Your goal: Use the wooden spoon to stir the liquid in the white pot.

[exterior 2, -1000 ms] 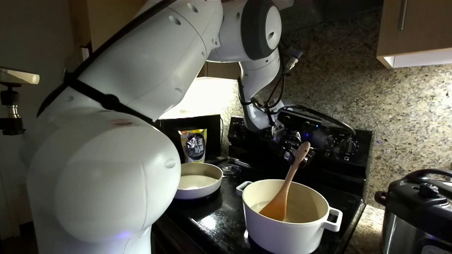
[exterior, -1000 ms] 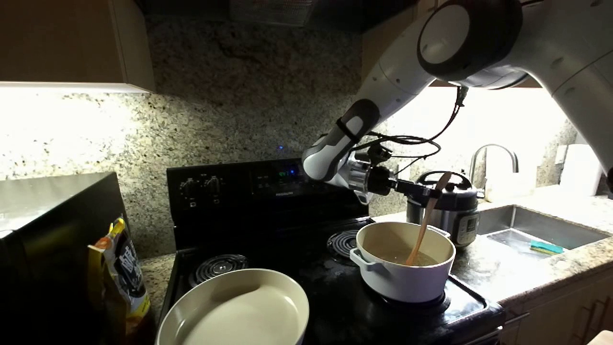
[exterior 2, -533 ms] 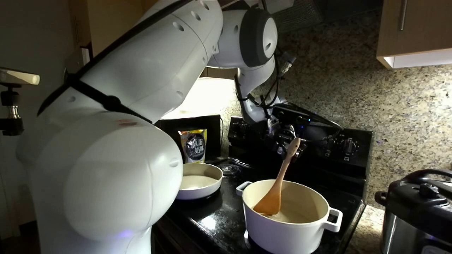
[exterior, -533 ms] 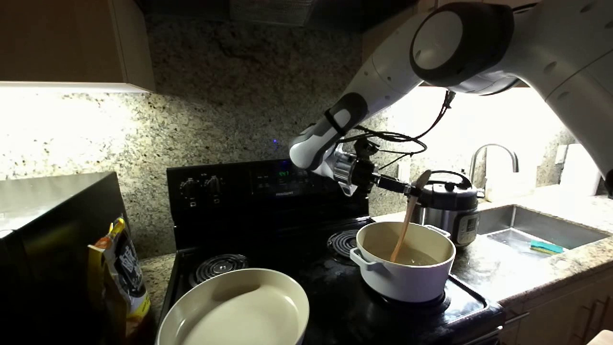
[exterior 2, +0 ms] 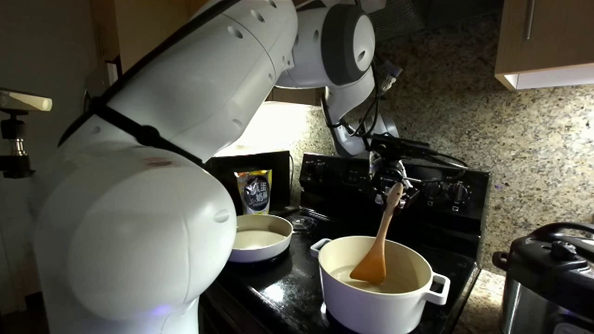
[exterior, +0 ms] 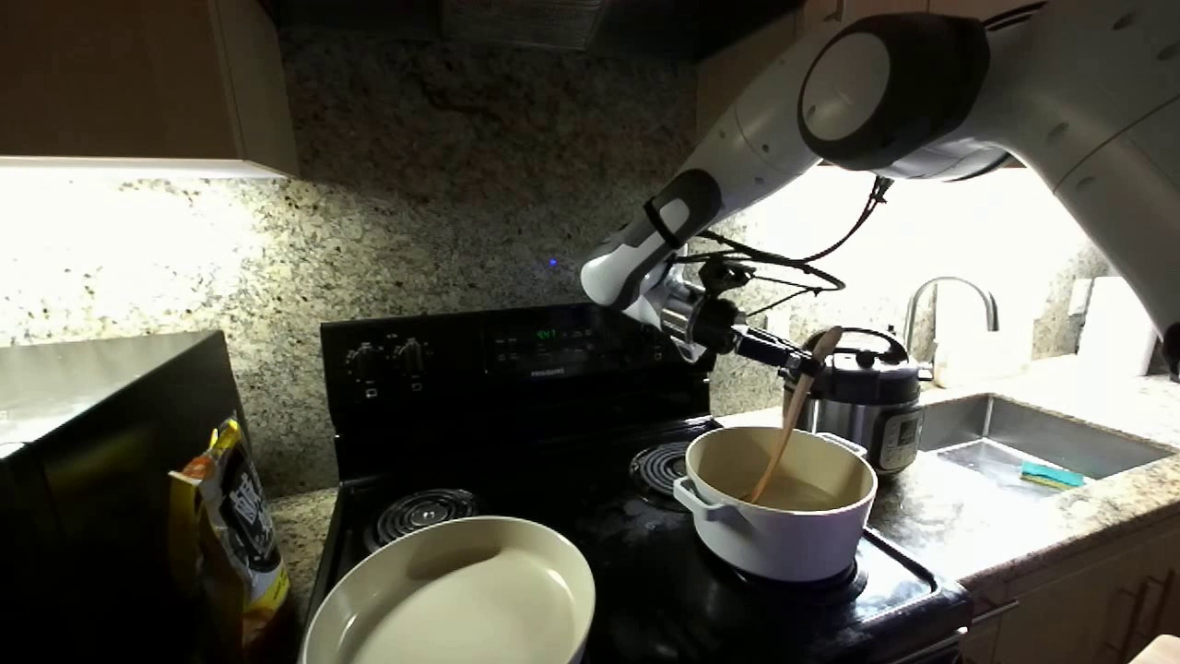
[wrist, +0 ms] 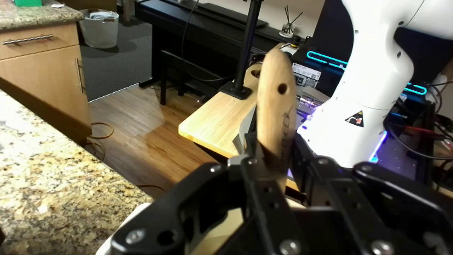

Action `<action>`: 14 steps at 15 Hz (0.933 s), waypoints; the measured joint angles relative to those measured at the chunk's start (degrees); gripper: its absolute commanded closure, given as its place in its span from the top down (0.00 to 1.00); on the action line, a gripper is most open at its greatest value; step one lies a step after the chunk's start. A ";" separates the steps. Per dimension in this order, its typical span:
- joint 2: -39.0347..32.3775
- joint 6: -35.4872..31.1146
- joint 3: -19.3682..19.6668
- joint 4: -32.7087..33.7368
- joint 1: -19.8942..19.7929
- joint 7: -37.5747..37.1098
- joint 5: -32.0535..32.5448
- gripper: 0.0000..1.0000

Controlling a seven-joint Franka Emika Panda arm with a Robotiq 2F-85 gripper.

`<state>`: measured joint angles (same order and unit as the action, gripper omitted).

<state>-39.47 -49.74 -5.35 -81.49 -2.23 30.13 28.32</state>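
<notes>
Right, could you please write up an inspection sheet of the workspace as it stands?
Surface: black stovetop; pale patches, smudge or reflection unclear.
Job's things: wooden spoon tilted in the white pot, blade reaching the liquid; depth unclear.
Clutter: shallow cream-white bowl on the stovetop; printed bag and black-and-steel cooker beyond its opposite sides.
Gripper: fingers closed on the spoon's handle.
Cables: black cables looping beside the arm; orange cord on the floor.
Surroundings: speckled wall behind; sink with teal sponge.

Black coil stovetop surface (exterior: 627, 572): white pot (exterior: 784, 549) upright on front burner (exterior: 825, 592); wide shallow cream-white bowl (exterior: 461, 599) apart from it, can't tell if over a burner.
</notes>
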 measured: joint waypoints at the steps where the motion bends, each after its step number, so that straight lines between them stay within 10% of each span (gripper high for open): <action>1: 0.00 0.00 0.41 -0.09 -0.48 -0.21 -0.01 0.09; 14: -0.46 0.01 -1.58 -1.37 0.17 -0.40 0.01 0.09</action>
<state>-39.93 -49.73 -6.93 -82.86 -2.06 29.73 28.33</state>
